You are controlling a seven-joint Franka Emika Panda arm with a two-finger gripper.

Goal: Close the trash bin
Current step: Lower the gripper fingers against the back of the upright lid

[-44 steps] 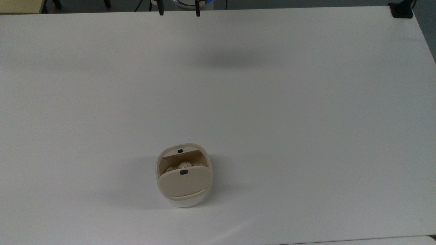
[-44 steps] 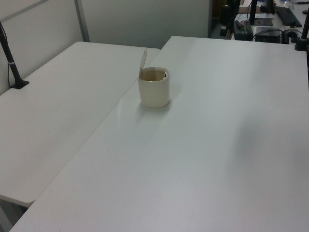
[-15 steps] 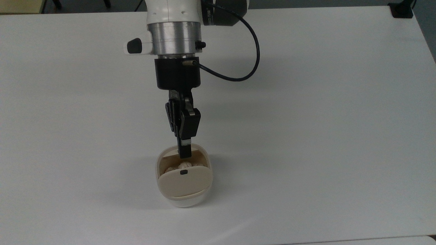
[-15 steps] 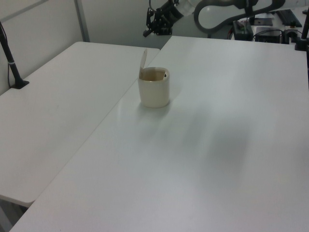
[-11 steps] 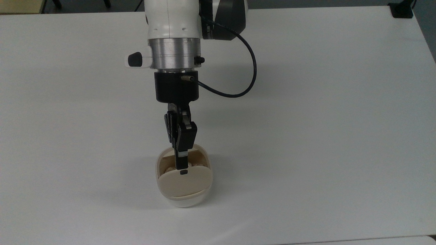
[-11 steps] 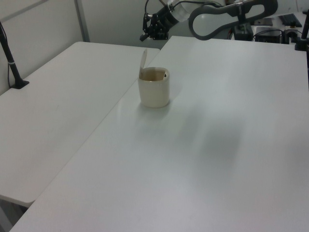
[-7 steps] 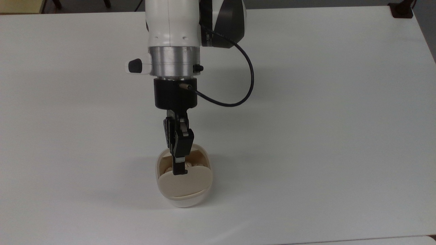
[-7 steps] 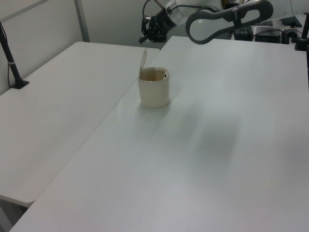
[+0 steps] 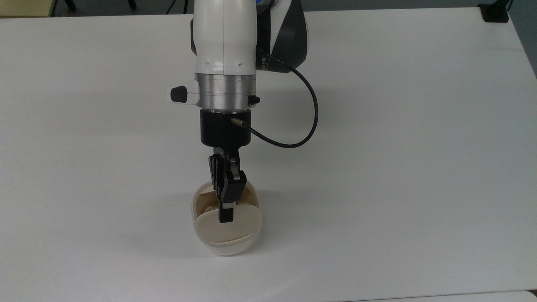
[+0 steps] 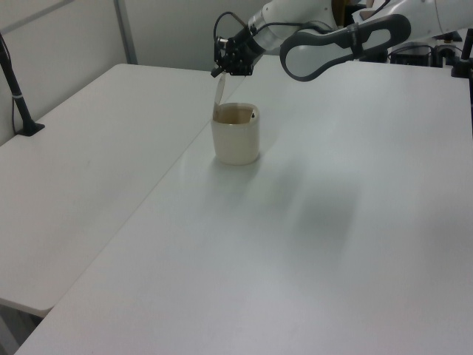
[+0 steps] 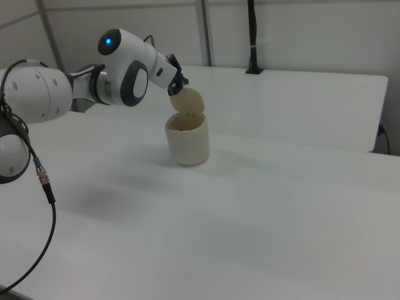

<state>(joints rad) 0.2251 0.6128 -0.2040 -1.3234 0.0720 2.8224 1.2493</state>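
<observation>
The trash bin (image 9: 228,248) is a small cream-white tub standing on the white table (image 9: 377,167). Its beige lid (image 9: 237,228) stands upright, open, and crumpled white paper (image 9: 206,208) lies inside. In the top view my gripper (image 9: 225,217) reaches over the bin's mouth, and its tip lies on the upper part of the lid. In the left view the gripper (image 10: 221,73) is at the top edge of the upright lid (image 10: 219,95), above the bin (image 10: 236,140). In the right view the gripper (image 11: 177,86) meets the lid (image 11: 189,101) from that side, over the bin (image 11: 187,144).
A black cable (image 9: 304,121) loops from my wrist. A second white table (image 10: 89,163) adjoins on the left view's left, with a black post (image 10: 16,92) on it. A black clamp (image 9: 495,12) sits at the top view's top right corner. Another black post (image 11: 253,37) stands far off.
The arm has come in from the top view's top and moved down that view over the bin. Its tip now lies on the lid and covers the black button. The lid still stands upright.
</observation>
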